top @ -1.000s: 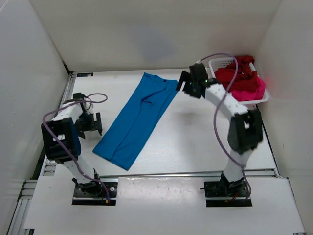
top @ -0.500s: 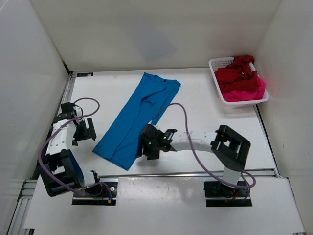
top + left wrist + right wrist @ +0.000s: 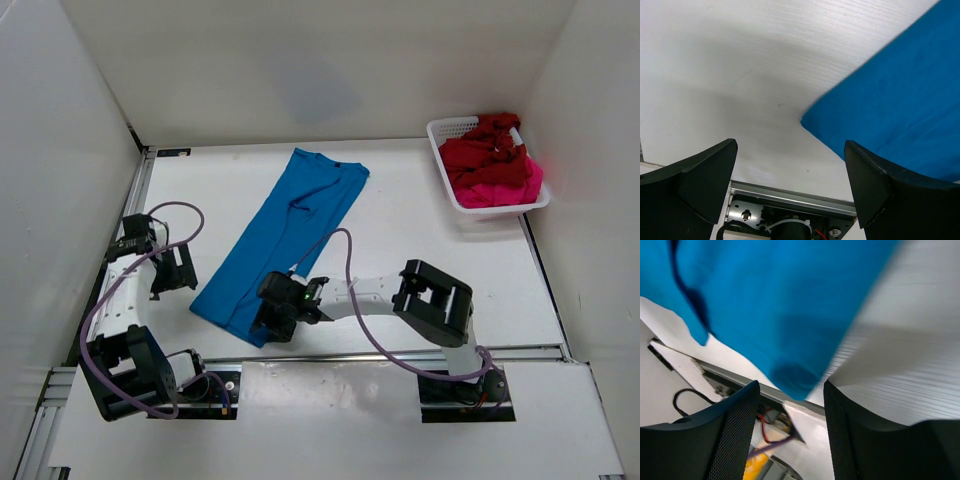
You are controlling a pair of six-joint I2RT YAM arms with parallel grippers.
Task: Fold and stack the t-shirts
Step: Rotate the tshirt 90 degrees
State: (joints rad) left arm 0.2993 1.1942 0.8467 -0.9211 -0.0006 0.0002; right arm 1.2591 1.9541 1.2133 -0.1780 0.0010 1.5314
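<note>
White-walled table, seemingly ribbed, under blue t-shirt

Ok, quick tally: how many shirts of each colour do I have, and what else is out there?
basket: 1
blue shirt: 1, lying outside the basket
dark red shirt: 1, in the basket
pink shirt: 1, in the basket
Total: 4 things, 3 of them shirts.

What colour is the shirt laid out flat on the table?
Bright blue, plain, with no pattern. The shirt shows best in the top external view.
</note>
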